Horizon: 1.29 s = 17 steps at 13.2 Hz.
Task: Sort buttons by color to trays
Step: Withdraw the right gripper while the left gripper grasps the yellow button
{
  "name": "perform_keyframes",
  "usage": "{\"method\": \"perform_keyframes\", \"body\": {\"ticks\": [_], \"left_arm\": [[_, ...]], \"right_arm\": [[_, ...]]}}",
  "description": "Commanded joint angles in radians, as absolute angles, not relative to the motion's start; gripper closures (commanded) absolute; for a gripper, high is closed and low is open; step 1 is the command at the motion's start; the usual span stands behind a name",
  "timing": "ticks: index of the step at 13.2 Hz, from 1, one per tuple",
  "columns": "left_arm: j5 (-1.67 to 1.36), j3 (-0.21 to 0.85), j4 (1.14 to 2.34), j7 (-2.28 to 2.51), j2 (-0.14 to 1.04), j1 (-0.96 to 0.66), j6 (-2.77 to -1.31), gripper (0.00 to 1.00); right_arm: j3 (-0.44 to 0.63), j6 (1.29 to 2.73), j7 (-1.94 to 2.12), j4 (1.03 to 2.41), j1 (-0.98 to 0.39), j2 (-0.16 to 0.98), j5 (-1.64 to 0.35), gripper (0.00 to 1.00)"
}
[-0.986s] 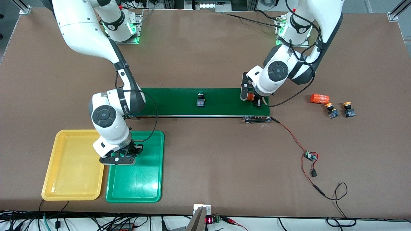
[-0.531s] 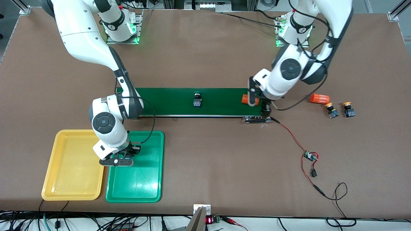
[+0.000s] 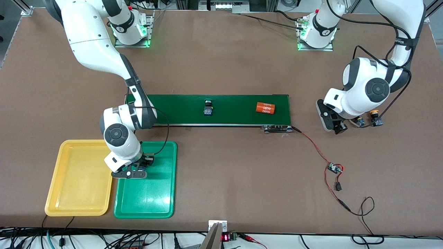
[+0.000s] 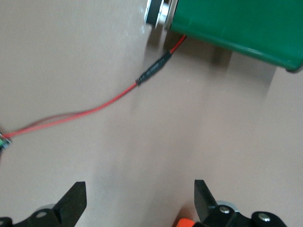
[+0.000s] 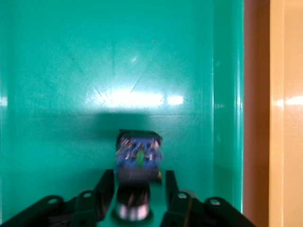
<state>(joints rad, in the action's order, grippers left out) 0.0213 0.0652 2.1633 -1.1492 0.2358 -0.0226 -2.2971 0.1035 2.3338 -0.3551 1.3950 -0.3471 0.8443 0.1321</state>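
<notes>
The right gripper hangs low over the green tray, fingers loosening around a button; the left gripper, wide open and empty, is near the yellow buttons.

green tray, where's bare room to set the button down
The green tray is bare from the right gripper down to its rim nearest the camera. It's crowded only under that gripper, where a button sits between the fingers. The yellow tray beside it is bare.

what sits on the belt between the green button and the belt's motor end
In the front view, one orange cylinder lies on the conveyor belt between the green button and that end.
</notes>
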Motion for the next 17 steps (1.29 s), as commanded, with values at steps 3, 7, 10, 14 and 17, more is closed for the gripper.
{"method": "perform_keyframes", "body": {"ticks": [3, 7, 10, 14, 17], "left_arm": [[0.009, 0.032, 2.157, -1.100, 0.273, 0.127, -2.312, 0.00], [0.012, -0.081, 2.140, -0.756, 0.304, 0.132, -2.322, 0.00], [0.014, -0.091, 2.140, -0.411, 0.319, 0.132, -2.321, 0.00], [0.011, -0.091, 2.123, -0.154, 0.354, 0.130, -2.322, 0.00], [0.006, -0.107, 2.102, -0.147, 0.393, 0.133, -2.324, 0.00]], "right_arm": [[0.092, 2.324, -0.344, 1.371, -0.339, 0.848, 0.141, 0.00], [0.072, 2.178, -0.344, 1.370, -0.357, 0.772, 0.141, 0.00], [0.071, 2.021, -0.353, 1.370, -0.391, 0.668, 0.140, 0.00], [0.077, 1.834, -0.354, 1.368, -0.377, 0.582, 0.141, 0.00], [0.103, 1.730, -0.310, 1.358, -0.370, 0.575, 0.146, 0.00]]}}
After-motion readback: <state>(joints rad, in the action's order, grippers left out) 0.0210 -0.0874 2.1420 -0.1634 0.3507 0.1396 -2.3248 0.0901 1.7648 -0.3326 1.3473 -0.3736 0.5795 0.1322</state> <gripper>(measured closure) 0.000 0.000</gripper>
